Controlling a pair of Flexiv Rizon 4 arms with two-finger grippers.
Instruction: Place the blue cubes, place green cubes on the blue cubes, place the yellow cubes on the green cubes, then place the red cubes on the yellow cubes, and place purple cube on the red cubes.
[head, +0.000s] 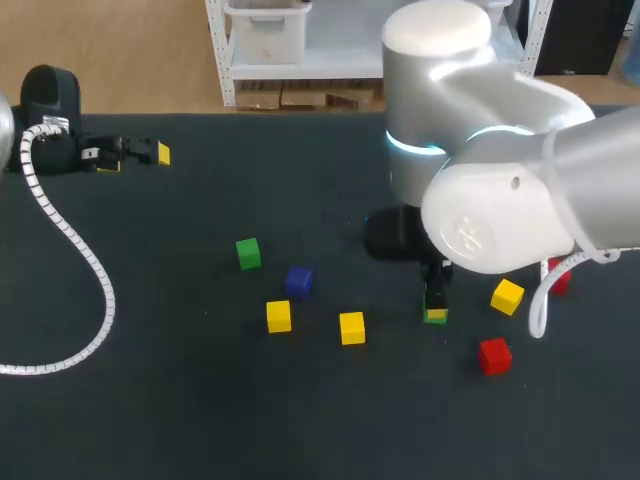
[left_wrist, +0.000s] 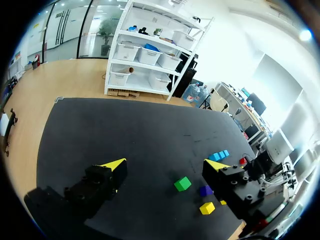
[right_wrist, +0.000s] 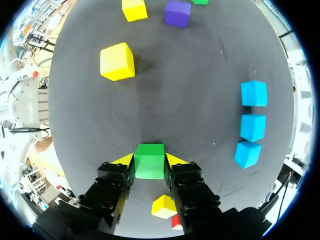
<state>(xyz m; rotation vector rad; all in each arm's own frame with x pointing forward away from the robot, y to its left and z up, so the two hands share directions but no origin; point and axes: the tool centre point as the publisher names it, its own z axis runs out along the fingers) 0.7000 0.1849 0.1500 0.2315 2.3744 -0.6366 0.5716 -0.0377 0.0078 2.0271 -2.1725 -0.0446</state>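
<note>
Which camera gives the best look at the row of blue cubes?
The right wrist view: all three blue cubes sit in a clear row. The left wrist view shows them small and distant; in the head view the right arm blocks them.

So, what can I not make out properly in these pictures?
Head view: the right arm hides the blue cubes; the right wrist view shows three.
Head view: a red cube is half behind that arm's cable.
Right wrist view: a red cube, perhaps the same, is mostly hidden under the right gripper.
No view shows whether its green cube touches the table.
</note>
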